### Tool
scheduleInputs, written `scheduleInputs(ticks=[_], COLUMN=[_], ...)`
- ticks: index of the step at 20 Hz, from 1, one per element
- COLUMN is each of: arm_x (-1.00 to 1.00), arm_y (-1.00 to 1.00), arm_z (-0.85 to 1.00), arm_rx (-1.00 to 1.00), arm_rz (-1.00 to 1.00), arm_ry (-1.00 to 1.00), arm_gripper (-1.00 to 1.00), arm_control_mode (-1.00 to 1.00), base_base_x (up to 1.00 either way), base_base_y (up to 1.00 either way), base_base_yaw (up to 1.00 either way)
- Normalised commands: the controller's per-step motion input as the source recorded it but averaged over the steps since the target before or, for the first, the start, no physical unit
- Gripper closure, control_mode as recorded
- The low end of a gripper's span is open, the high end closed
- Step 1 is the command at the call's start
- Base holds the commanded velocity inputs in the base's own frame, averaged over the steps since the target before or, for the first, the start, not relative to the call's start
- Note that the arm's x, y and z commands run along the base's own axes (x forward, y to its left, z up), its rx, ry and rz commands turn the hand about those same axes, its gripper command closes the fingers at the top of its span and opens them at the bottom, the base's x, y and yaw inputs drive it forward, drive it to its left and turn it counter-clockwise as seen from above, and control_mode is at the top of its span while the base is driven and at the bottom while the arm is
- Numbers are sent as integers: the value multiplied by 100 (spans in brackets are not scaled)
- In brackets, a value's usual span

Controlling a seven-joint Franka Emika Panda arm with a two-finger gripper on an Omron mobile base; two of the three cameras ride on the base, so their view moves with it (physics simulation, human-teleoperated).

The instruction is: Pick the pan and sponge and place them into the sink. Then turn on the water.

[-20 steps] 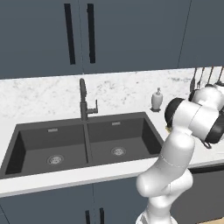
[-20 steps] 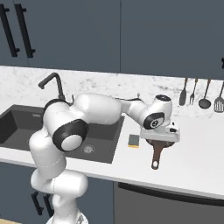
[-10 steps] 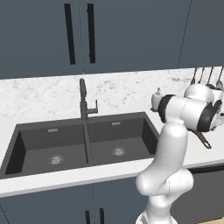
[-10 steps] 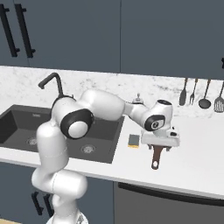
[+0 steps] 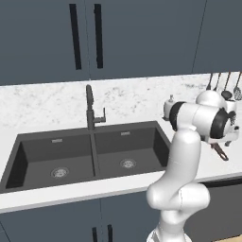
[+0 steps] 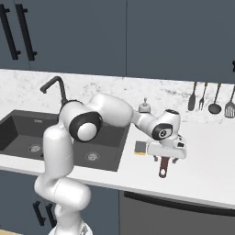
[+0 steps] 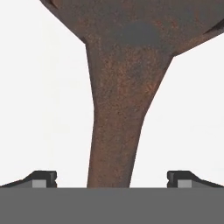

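The pan (image 7: 131,26) is lying on the counter (image 6: 202,160) right of the sink (image 5: 90,151), its handle (image 7: 116,131) running straight between the fingers, touching neither; the gripper (image 7: 111,179) has been coming down over it this past second, so you are nearing the grasp. The jaws are standing fully wide, holding nothing; the sponge (image 6: 140,147) is waiting just beside the hand, and both basins are bare.

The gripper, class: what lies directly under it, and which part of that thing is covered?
Under the open gripper lies the pan, its handle running between the spread fingertips. In the right base view the hand covers the pan's bowl, leaving the handle end visible.
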Motion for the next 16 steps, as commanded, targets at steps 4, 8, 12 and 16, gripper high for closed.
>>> scheduleInputs(ticks=[4,8,12,16], arm_x=[2,4,0,0], arm_y=[0,0,0,0], arm_z=[-15,-5,-5,-22], arm_rx=[3,0,0,2], arm_rz=[3,0,0,0], arm_ry=[3,0,-1,0], arm_gripper=[-100,-100,-100,-100], arm_control_mode=[-100,-100,-100,-100], base_base_x=[0,0,0,0], base_base_y=[0,0,0,0], base_base_yaw=[0,0,0,0])
